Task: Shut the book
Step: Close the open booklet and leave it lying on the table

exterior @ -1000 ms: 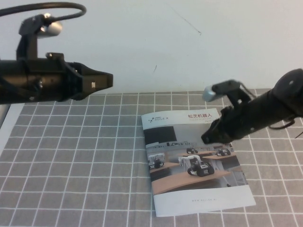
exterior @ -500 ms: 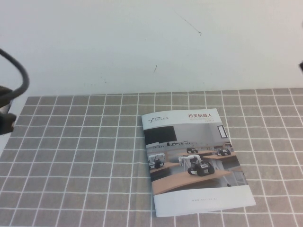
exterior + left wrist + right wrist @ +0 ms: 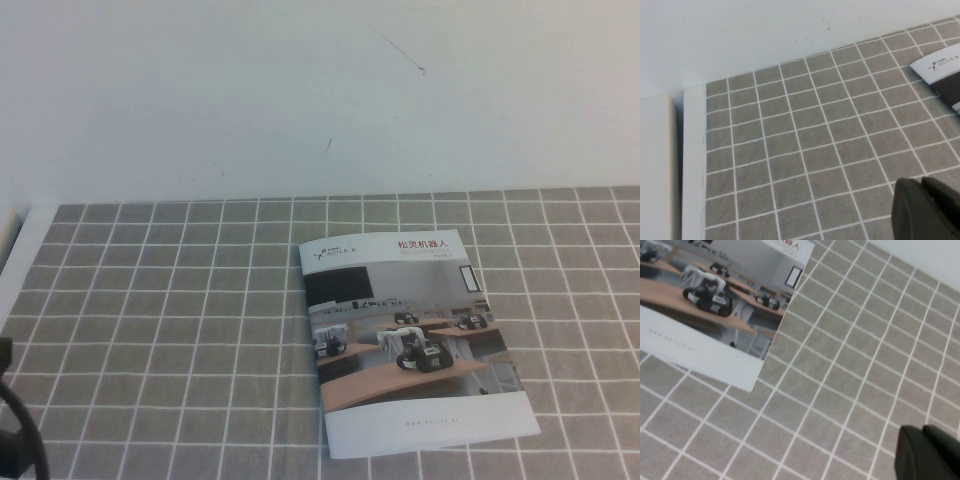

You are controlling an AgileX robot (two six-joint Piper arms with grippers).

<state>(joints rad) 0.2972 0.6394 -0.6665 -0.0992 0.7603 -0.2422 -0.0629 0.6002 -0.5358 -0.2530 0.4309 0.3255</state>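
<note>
The book (image 3: 410, 340) lies closed and flat on the grey checkered cloth (image 3: 180, 330), front cover up, spine toward the left. Neither gripper shows in the high view. In the left wrist view, my left gripper (image 3: 922, 187) hangs shut over bare cloth, well away from the book's white corner (image 3: 942, 70). In the right wrist view, my right gripper (image 3: 922, 432) is shut over the cloth, several tiles off from the book (image 3: 705, 305). Nothing is held by either one.
A loop of black cable (image 3: 20, 440) shows at the near left corner in the high view. The white table edge (image 3: 692, 165) borders the cloth on the left. A pale wall (image 3: 320, 90) rises behind the cloth.
Both arms have pulled back out of the high view: the left arm from the far left, the right arm from the book's far right corner. The book has stayed put.
</note>
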